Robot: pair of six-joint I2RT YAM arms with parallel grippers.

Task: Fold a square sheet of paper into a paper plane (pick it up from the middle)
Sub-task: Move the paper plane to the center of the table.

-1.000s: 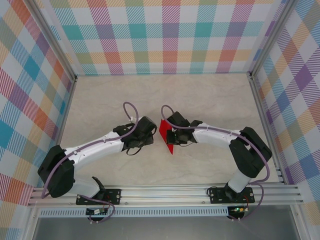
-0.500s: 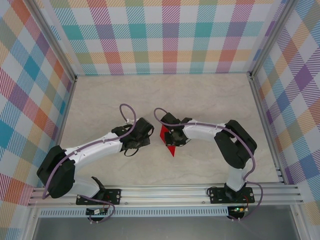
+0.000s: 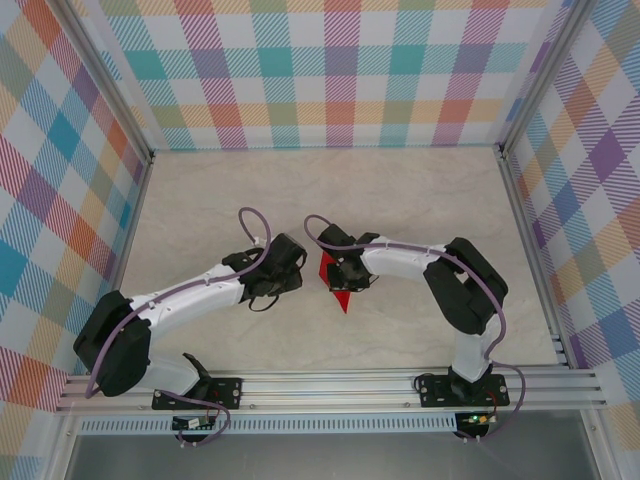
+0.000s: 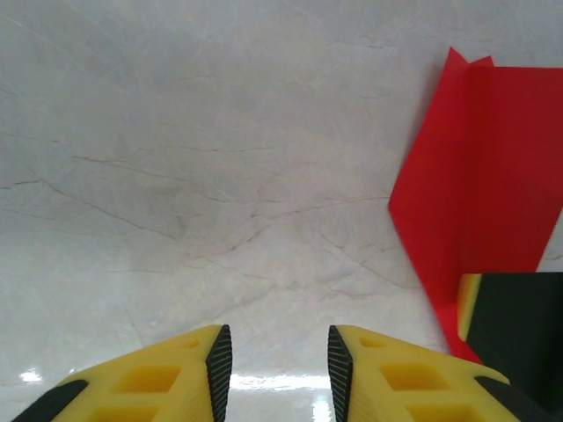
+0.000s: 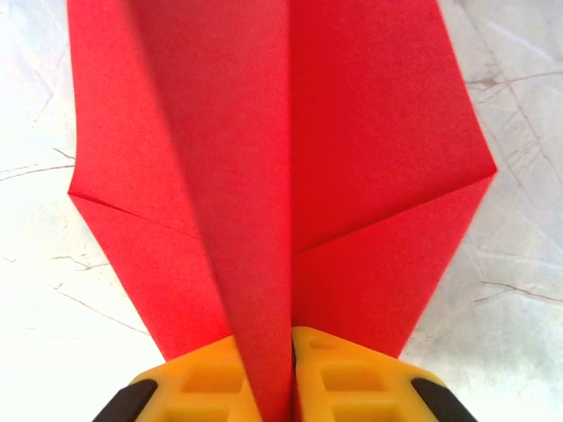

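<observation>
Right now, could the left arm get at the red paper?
Probably yes: bare table lies between the open left tool and the red paper, though the right tool pinches its centre fold.

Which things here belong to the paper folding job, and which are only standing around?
Job: red folded paper; right tool pinching its centre crease; left tool open beside it.
Not job: table; plaid walls; metal rail.
</observation>
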